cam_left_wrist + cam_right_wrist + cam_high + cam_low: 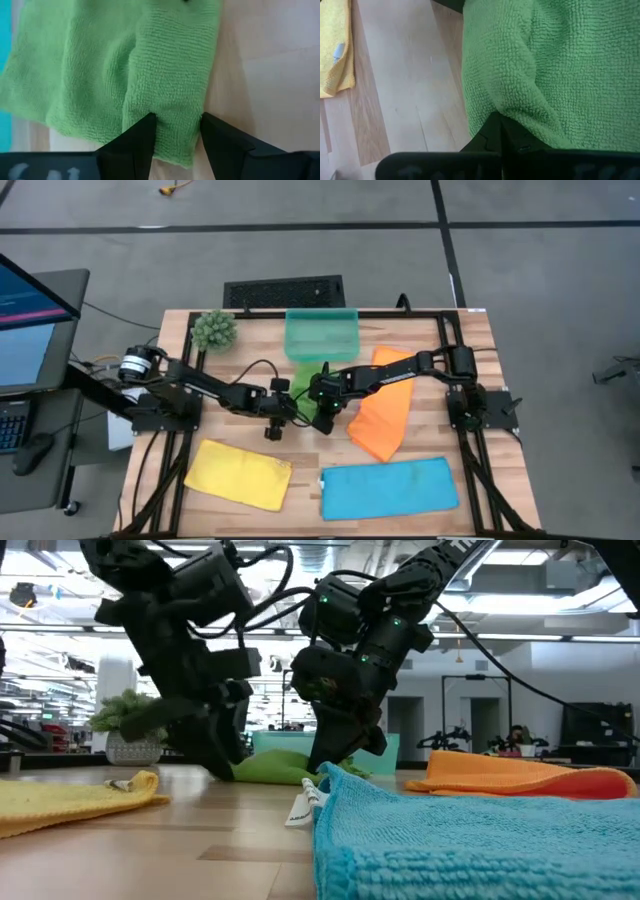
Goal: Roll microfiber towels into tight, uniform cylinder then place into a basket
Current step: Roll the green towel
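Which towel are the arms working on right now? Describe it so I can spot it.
Find the teal basket at the table's far edge. Directly in front of it, where both grippers meet, lies the green towel. It is the only bunched one; the orange, yellow and blue towels lie apart, untouched.

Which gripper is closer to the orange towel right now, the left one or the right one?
Right. The right gripper sits at the green towel, just beside the orange towel. The left gripper works the same green towel from the far side, farther off.
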Controlling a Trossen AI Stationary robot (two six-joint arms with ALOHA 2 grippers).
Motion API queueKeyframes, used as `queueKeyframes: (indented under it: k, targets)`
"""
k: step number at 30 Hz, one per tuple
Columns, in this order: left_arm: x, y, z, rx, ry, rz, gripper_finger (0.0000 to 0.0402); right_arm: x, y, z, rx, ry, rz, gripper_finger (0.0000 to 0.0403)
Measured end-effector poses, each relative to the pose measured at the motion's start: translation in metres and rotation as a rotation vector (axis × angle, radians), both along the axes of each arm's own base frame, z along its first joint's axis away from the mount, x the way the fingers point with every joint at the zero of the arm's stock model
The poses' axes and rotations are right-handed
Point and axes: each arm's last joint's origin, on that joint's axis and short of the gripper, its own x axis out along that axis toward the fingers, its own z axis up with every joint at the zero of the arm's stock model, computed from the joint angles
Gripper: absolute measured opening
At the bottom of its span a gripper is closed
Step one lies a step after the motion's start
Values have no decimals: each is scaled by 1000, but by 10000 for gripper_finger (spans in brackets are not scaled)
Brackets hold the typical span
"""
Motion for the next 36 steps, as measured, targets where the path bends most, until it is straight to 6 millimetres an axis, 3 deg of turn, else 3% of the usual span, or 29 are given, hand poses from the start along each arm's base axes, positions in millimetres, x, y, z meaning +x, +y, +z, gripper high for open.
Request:
queueKeyframes:
  k: [11, 21, 26, 30, 36]
  targets:
    - [0, 0, -1, -32, -1, 23, 151, 0, 0, 0, 3, 2, 2, 8]
    - [2, 1, -1, 59, 1, -31, 151, 0, 1, 0, 28, 0, 16, 8]
    - [5, 3, -13, 73, 30, -18, 148, 0, 1, 0, 29, -1, 17, 8]
    - [9, 3, -21, 93, 32, -10, 125, 0, 2, 0, 46, -1, 32, 8]
    - [12, 3, -23, 96, -3, -28, 59, 0, 2, 0, 48, -1, 36, 8]
